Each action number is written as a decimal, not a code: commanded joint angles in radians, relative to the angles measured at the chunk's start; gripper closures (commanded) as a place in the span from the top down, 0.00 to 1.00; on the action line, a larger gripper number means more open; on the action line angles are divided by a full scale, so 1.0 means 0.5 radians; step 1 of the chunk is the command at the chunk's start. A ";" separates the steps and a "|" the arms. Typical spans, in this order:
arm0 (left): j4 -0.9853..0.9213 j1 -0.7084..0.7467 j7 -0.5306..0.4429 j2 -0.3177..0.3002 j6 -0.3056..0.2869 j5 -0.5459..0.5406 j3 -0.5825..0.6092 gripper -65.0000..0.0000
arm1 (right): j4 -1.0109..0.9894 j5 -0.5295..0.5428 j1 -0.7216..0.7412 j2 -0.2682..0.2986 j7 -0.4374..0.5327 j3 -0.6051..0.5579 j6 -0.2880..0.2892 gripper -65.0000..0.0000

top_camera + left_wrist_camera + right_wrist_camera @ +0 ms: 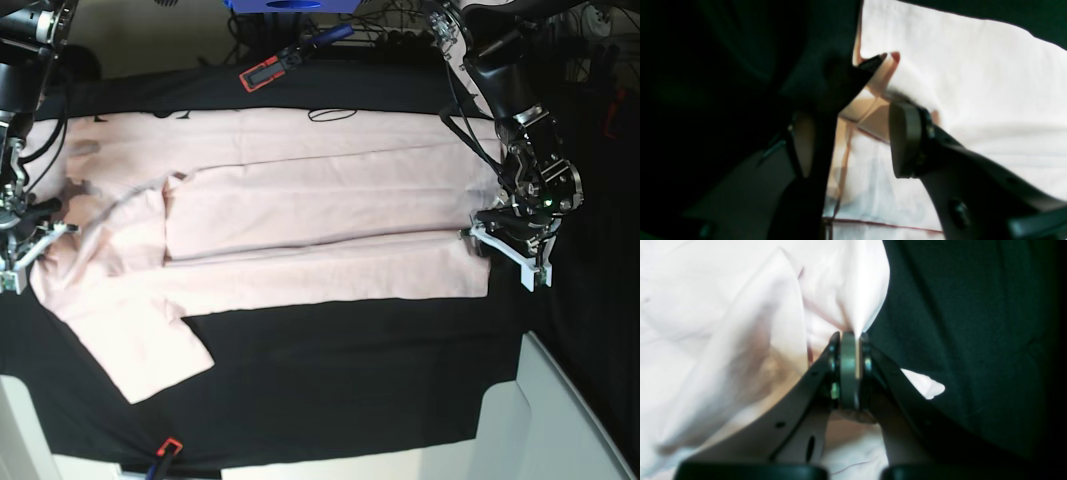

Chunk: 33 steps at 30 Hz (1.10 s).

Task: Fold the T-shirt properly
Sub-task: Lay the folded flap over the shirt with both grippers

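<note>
Pink T-shirt (pixel 300 215) partly folded on black tablecloth (pixel 350 380).

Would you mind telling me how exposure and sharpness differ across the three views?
Left wrist: the T-shirt is blown out white, the tablecloth nearly black, edges soft. Right wrist: the shirt is overexposed and smeared, the right end effector sharper. Base: evenly lit, fairly sharp.

Blurred, overexposed wrist views; deep shadows.
</note>
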 commanded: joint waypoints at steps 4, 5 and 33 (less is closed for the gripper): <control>0.036 -0.036 -0.034 -0.025 -0.007 -0.015 0.006 0.05 | 0.039 0.006 0.044 0.040 0.043 0.005 -0.013 0.00; 0.036 -0.036 -0.034 -0.028 -0.010 -0.015 0.006 0.00 | 0.039 0.006 0.044 0.040 0.043 0.005 -0.013 0.00; -0.096 -0.030 0.098 -0.421 -0.078 -0.825 0.003 0.59 | 0.033 0.000 0.044 0.044 0.043 0.005 -0.013 0.00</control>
